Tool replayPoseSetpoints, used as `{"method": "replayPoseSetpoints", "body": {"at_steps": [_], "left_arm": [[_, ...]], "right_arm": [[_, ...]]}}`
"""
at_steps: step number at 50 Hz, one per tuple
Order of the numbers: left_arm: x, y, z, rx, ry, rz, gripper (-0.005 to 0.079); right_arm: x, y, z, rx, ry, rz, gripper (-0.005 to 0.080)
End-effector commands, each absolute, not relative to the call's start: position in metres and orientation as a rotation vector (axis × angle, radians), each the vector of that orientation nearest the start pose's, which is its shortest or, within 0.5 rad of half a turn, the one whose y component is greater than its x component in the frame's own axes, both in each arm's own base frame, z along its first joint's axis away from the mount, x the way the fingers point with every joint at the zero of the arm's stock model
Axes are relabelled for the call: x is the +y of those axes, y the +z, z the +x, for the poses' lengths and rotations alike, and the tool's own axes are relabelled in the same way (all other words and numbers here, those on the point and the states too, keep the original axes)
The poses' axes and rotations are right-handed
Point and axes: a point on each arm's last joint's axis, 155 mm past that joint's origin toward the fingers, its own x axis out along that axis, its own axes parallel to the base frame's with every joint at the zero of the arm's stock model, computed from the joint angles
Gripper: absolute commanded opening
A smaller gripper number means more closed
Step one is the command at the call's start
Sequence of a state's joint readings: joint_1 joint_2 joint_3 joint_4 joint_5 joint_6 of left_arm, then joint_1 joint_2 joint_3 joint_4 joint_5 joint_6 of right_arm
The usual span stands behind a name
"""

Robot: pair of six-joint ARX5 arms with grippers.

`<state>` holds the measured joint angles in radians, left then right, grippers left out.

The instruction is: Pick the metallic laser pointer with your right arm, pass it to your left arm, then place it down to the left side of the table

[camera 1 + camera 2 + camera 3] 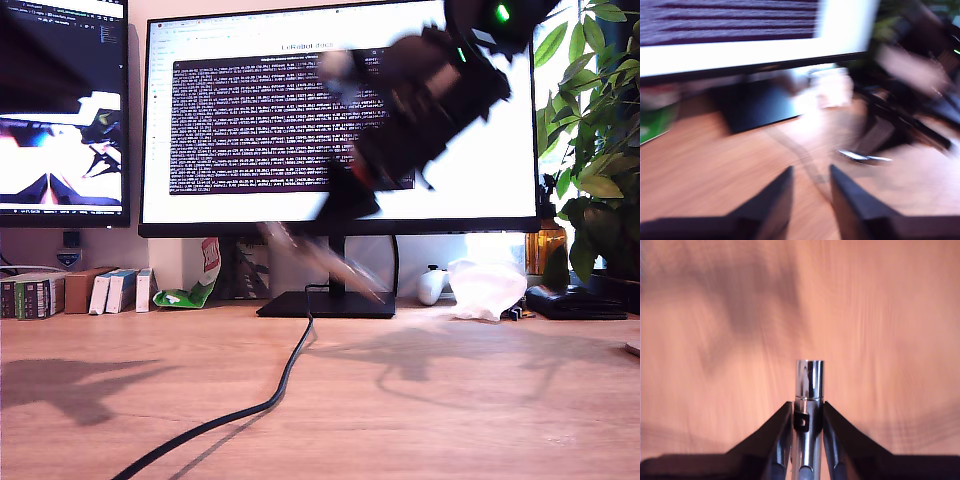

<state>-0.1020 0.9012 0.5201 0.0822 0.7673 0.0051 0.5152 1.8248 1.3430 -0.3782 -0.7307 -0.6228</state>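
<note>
**Pointer clamped and aloft, handover pending**

My second gripper [807,412] has its jaws closed on the metallic laser pointer [809,382], whose long axis runs straight out along the jaws, the shiny tip projecting past them above the tabletop [890,340]. In the exterior view a blurred arm hangs at about 1 o'clock before the monitor [250,110]. My first gripper [811,192] hovers empty, jaws narrowly parted (everything around it is smeared), and I judge it should take that free tip
</note>
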Motion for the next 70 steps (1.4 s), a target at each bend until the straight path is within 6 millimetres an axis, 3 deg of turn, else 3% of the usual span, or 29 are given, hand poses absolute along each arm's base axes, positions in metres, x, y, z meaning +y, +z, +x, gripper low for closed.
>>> {"method": "replayPoseSetpoints", "body": {"at_steps": [1, 11, 23, 28, 29, 48, 52, 59, 70], "left_arm": [[-0.165, 0.224, 0.283, 0.255, -0.907, -0.083, 0.0241], [-0.184, 0.247, 0.281, 0.134, -1.008, -0.064, 0.0241], [-0.196, 0.258, 0.284, 0.087, -1.045, -0.099, 0.0332], [-0.200, 0.259, 0.286, 0.077, -1.043, -0.103, 0.0332], [-0.203, 0.259, 0.288, 0.069, -1.041, -0.100, 0.0332], [-0.211, 0.265, 0.290, 0.044, -1.047, -0.112, 0.0317], [-0.211, 0.264, 0.291, 0.047, -1.043, -0.114, 0.0232], [-0.211, 0.261, 0.291, 0.066, -1.043, -0.118, -0.0034], [-0.211, 0.253, 0.291, 0.100, -1.039, -0.120, -0.0020]], "right_arm": [[0.354, 0.186, 0.334, 0.421, 1.452, -0.331, -0.0011], [0.384, 0.264, 0.321, 0.213, 1.592, -0.196, -0.0011], [0.401, 0.306, 0.309, 0.089, 1.650, -0.190, -0.0011], [0.407, 0.314, 0.304, 0.060, 1.663, -0.196, -0.0011], [0.412, 0.318, 0.295, 0.043, 1.692, -0.185, -0.0011], [0.439, 0.324, 0.256, -0.007, 1.786, -0.196, -0.0011], [0.441, 0.325, 0.252, -0.014, 1.792, -0.197, -0.0011], [0.441, 0.326, 0.255, -0.024, 1.781, -0.201, -0.0011], [0.436, 0.329, 0.272, -0.042, 1.727, -0.211, -0.0011]]}}
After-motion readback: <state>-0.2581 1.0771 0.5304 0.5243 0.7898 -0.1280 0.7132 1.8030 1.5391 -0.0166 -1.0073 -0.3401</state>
